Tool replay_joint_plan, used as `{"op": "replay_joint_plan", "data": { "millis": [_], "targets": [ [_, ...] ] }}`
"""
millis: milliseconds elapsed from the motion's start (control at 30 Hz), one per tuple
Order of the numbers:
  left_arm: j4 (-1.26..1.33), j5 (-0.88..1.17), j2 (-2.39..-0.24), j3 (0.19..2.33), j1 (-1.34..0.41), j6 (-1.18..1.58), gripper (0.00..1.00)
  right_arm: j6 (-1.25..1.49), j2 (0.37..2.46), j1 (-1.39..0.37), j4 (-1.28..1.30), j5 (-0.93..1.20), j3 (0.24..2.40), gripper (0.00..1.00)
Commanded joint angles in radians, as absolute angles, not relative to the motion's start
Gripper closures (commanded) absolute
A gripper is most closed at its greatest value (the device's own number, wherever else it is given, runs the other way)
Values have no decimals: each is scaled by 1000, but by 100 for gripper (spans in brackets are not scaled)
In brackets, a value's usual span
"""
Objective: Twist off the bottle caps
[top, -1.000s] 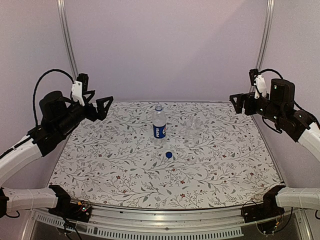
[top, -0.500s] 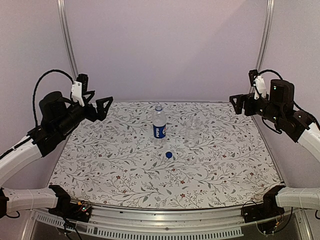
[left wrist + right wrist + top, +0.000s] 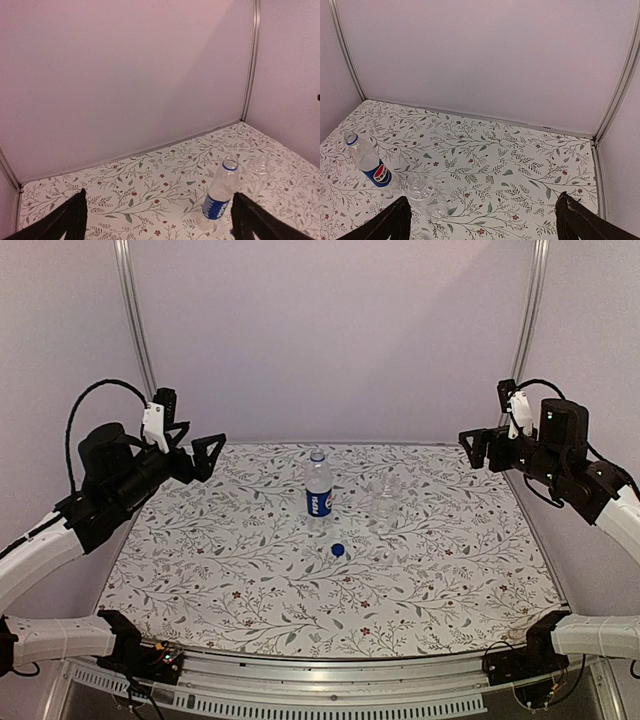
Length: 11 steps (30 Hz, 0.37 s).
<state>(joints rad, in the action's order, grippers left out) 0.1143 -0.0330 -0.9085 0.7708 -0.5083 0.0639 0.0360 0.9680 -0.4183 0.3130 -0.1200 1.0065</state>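
Note:
The labelled bottle (image 3: 318,487) stands upright mid-table with a dark blue label and an open neck with a blue ring; it also shows in the left wrist view (image 3: 220,196) and the right wrist view (image 3: 370,167). The clear unlabelled bottle (image 3: 384,502) stands just to its right (image 3: 425,195). The blue cap (image 3: 338,550) lies on the table in front of the two bottles. I cannot make out the pale cap. My left gripper (image 3: 195,443) is open and empty, high over the back left. My right gripper (image 3: 487,435) is open and empty, high over the back right.
The floral table cover (image 3: 250,580) is bounded by pale walls behind and at both sides, with metal posts (image 3: 133,330) in the back corners. A metal rail (image 3: 330,685) runs along the near edge by the arm bases.

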Motion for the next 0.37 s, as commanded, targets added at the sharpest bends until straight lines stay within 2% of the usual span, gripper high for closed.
{"op": "replay_joint_plan", "data": {
  "millis": [0,333],
  "targets": [
    [135,-23,-905,762,-492,69,0,31,964,-416,295,-127,996,1],
    [135,-18,-904,761,-490,68,0,32,966,-417,296,-126,997,1]
  ]
}}
